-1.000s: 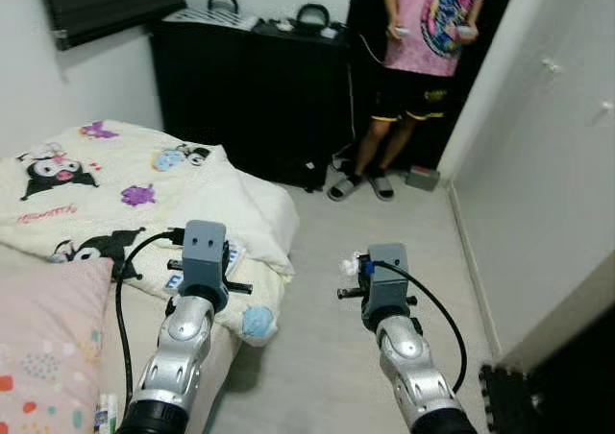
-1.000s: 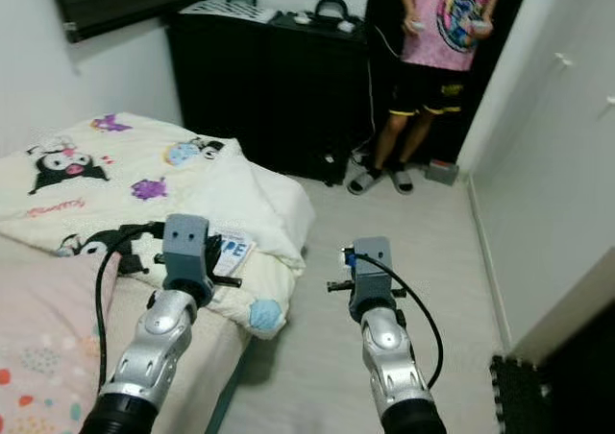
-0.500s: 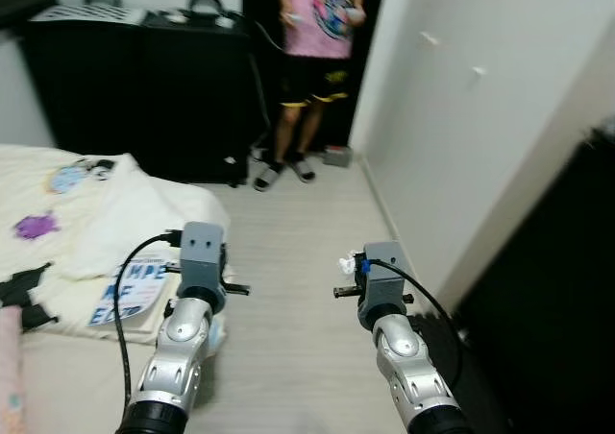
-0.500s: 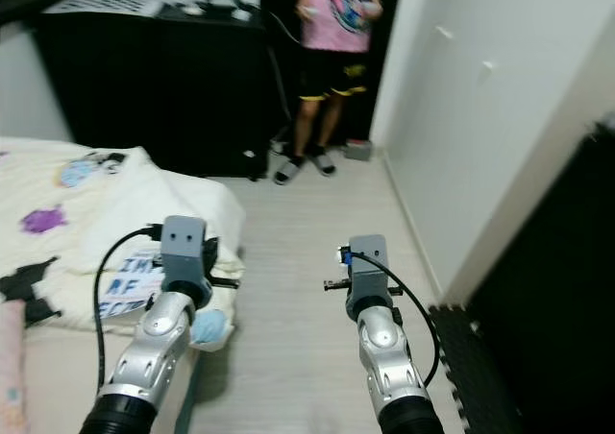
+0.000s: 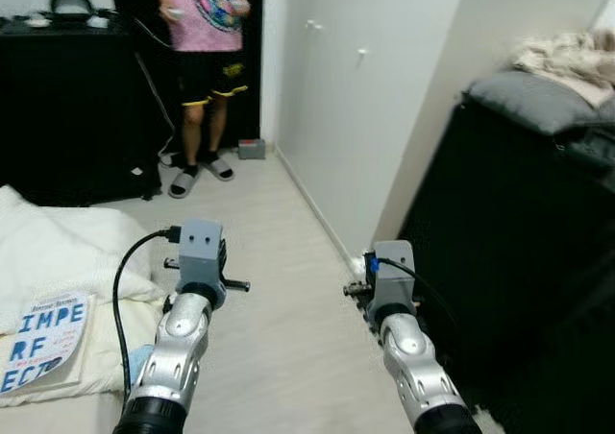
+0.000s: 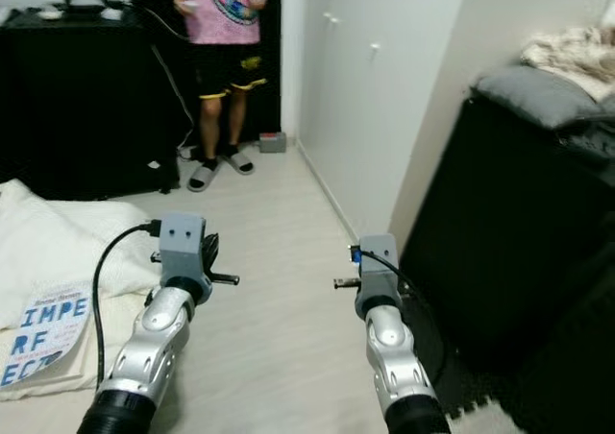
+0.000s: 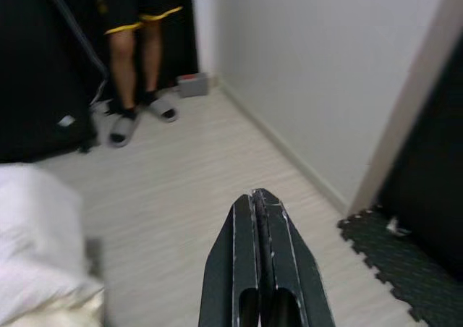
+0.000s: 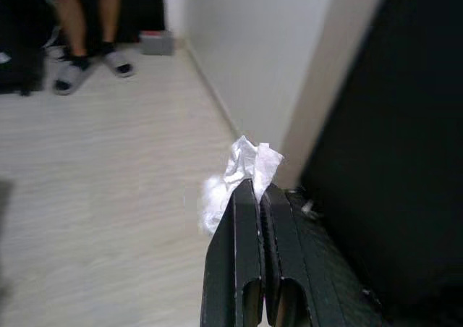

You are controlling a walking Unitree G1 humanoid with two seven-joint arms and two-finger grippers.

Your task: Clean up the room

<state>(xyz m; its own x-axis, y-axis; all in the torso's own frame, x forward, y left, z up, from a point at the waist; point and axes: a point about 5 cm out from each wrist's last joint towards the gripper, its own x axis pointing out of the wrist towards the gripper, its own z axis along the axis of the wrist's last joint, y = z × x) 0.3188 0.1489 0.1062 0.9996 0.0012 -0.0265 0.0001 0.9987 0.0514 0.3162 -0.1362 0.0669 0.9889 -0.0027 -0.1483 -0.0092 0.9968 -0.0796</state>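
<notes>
Crumpled tissue [image 8: 242,169] sits pinched at the tips of the right claw [image 8: 252,194], carried above the floor [image 5: 279,252]. The left claw [image 7: 259,200] is closed and empty. The view has swung off the bed [image 5: 58,252] toward the wall and a black cabinet [image 5: 519,252], so the robot is probably turning to find a place for the trash.

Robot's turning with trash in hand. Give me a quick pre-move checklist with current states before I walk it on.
1. Right gripper shut on the white tissue: ok, the paper sticks out past the fingertips.
2. Left gripper shut and holding nothing: ok.
3. Light wood floor ahead free of objects: ok.
4. Person standing at the far doorway, apart from both arms: ok, keep watching.
5. Black cabinet close on the right arm's side: not ok, tight.
6. Bin for the tissue located: cannot tell.
</notes>
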